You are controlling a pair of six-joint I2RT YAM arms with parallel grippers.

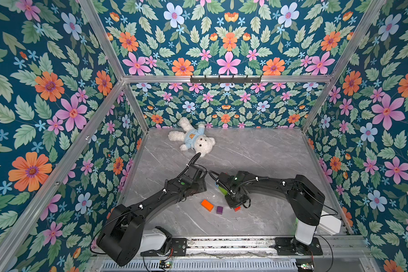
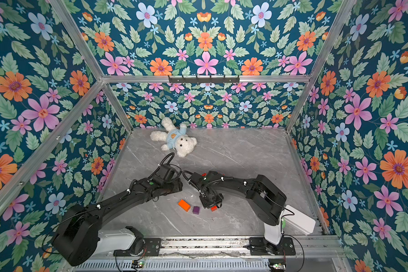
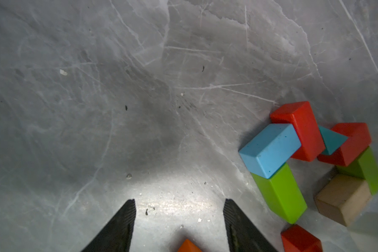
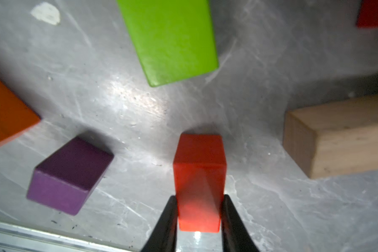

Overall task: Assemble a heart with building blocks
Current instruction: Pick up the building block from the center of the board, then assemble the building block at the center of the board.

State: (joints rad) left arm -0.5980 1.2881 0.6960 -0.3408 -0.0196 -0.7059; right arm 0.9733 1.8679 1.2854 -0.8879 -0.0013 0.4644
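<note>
The right gripper (image 4: 198,199) pinches a red brick (image 4: 200,165) near the purple cube (image 4: 70,174). The left gripper (image 3: 179,204) stands spread. From above, the right arm (image 1: 269,183) largely hides the heart (image 3: 279,192).

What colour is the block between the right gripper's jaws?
The block is red, seen best in the right wrist view.

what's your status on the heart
Right gripper shut on red block. Left gripper open, empty. Heart part-built; orange brick, purple cube loose. Nothing blocking.
</note>
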